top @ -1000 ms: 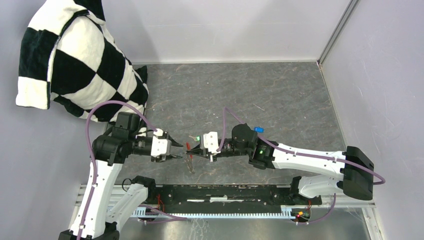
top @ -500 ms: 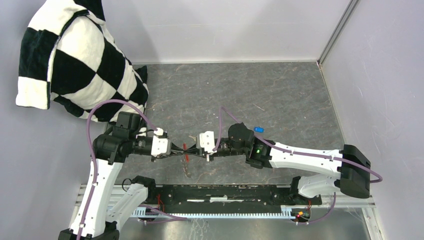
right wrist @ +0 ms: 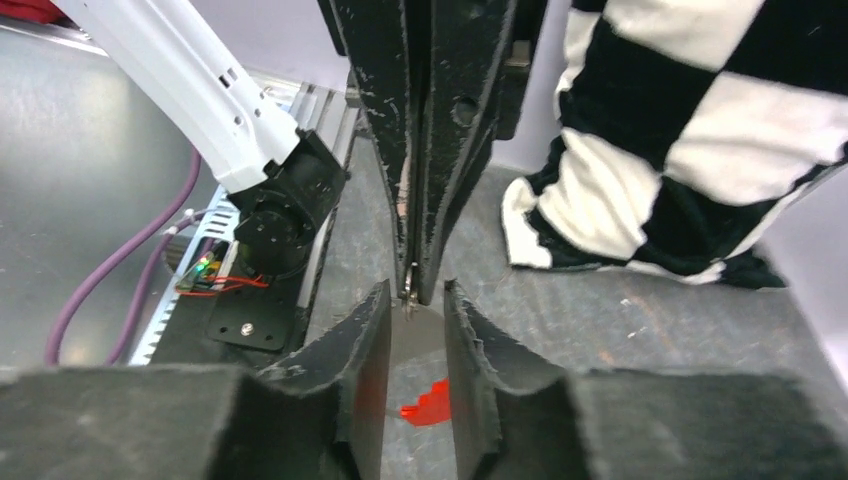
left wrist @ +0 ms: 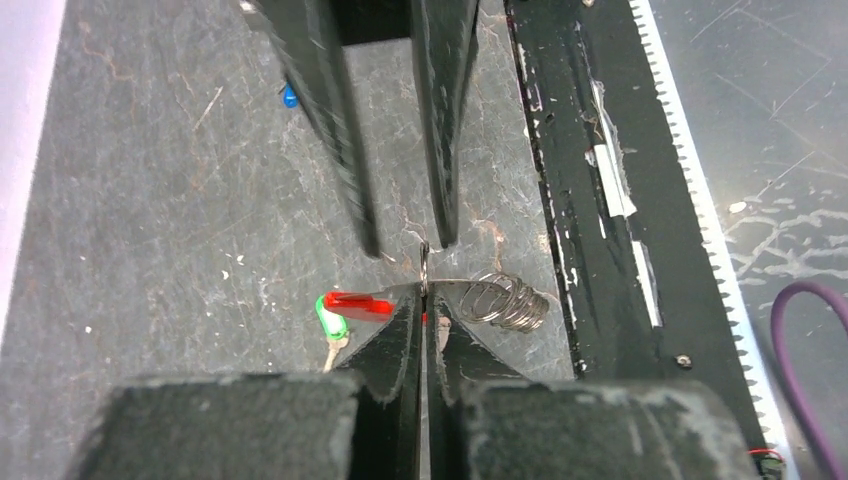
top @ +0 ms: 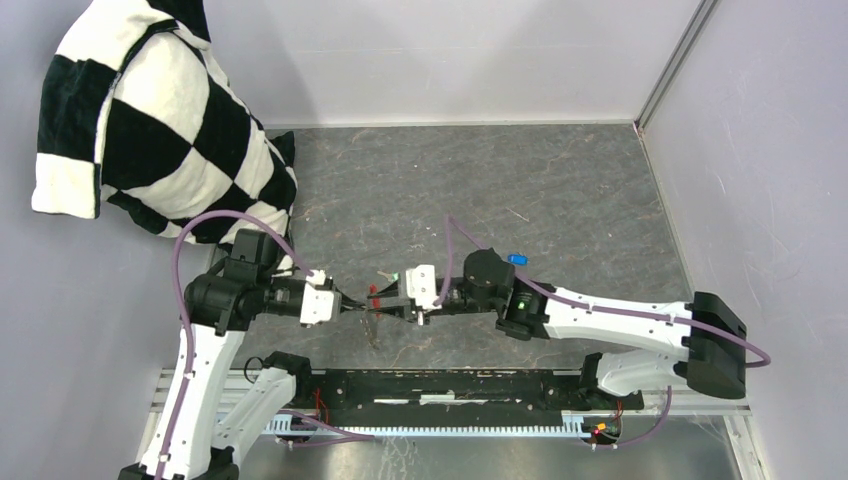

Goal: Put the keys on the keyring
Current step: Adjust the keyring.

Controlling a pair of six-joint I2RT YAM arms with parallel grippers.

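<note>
Keyring (left wrist: 425,265): was clamped edge-on at the very tips of the left gripper (left wrist: 425,292), pressed together on the thin wire; reached the mouth of the right gripper (left wrist: 410,243), spread apart just ahead; trailed red tag (left wrist: 358,303) and grey strap (left wrist: 505,300) to either side of the closed tips.

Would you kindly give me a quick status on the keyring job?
Left gripper shut on the keyring. Right gripper open, facing it. Green key by the red tag, blue key apart on the table. Nothing in the way.
</note>
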